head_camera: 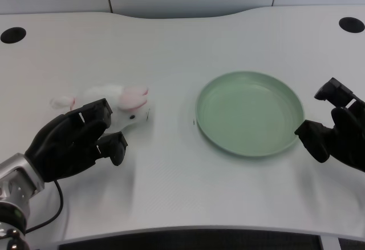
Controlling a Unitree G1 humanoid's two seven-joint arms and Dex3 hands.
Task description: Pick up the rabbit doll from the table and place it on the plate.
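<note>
White tabletop (171, 44). Pale green round plate (250, 113), nothing in it. White rabbit doll (117, 104) with pink ears lies on its side well left of plate. Left robot hand (77, 141) just beside the doll on its near side, fingers partly spread, fingertips at doll's body, holding nothing.

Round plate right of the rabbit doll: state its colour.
The round plate is pale green, plain, seen in the head view.

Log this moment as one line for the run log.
stage: reaching | left hand: open, at rabbit doll, grip not visible | rabbit doll: lying on table | plate: empty
</note>
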